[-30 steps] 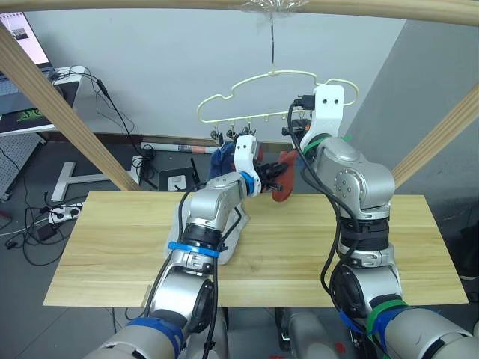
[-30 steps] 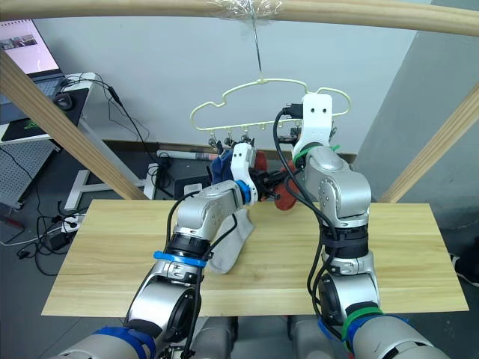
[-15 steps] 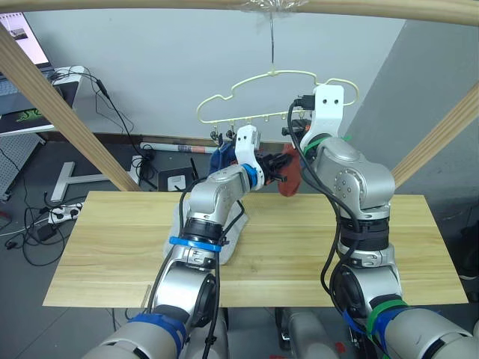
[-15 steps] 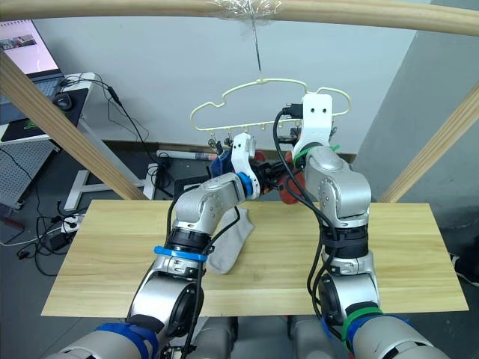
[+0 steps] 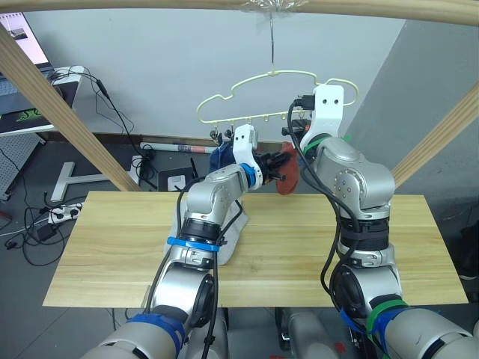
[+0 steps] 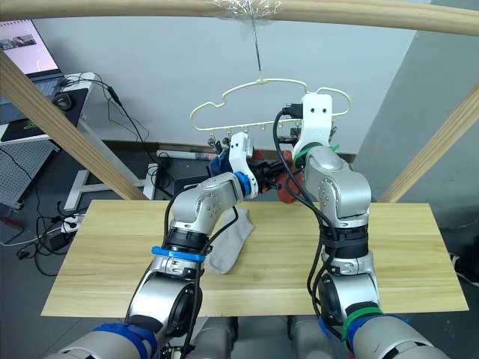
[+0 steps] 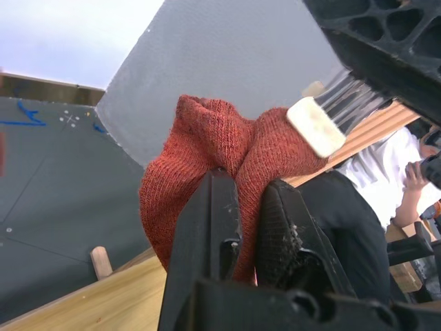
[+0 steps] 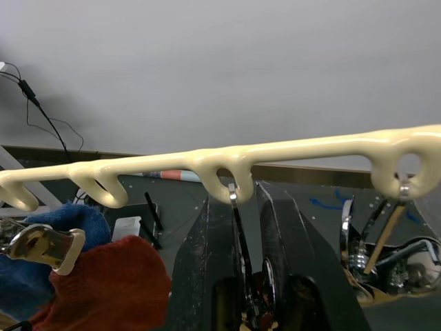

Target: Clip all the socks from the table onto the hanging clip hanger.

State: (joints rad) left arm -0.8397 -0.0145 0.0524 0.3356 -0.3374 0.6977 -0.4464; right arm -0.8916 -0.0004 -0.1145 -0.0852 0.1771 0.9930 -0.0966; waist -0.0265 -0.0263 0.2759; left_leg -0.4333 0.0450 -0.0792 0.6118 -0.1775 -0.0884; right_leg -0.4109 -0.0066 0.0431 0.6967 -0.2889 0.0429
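The pale-yellow clip hanger (image 5: 273, 90) hangs from the top beam above the table (image 5: 314, 239). My left gripper (image 7: 244, 186) is shut on a rust red sock (image 7: 227, 145) and holds it up just under the hanger's clips; a pale-padded clip (image 7: 315, 125) touches the sock's top. My right gripper (image 8: 238, 203) is up at the hanger's bottom bar, its fingers closed around a metal clip (image 8: 234, 207). A blue sock (image 5: 219, 158) hangs from a clip on the left. A light grey sock (image 6: 228, 241) lies on the table under my left arm.
Slanted wooden frame poles (image 5: 60, 112) stand at both sides, with a beam (image 5: 224, 4) across the top. A desk with a laptop (image 5: 22, 45) and floor cables lie far left. A person (image 7: 413, 179) appears in the left wrist view.
My left gripper has risen slightly with the red sock. The right arm has stayed at the hanger.
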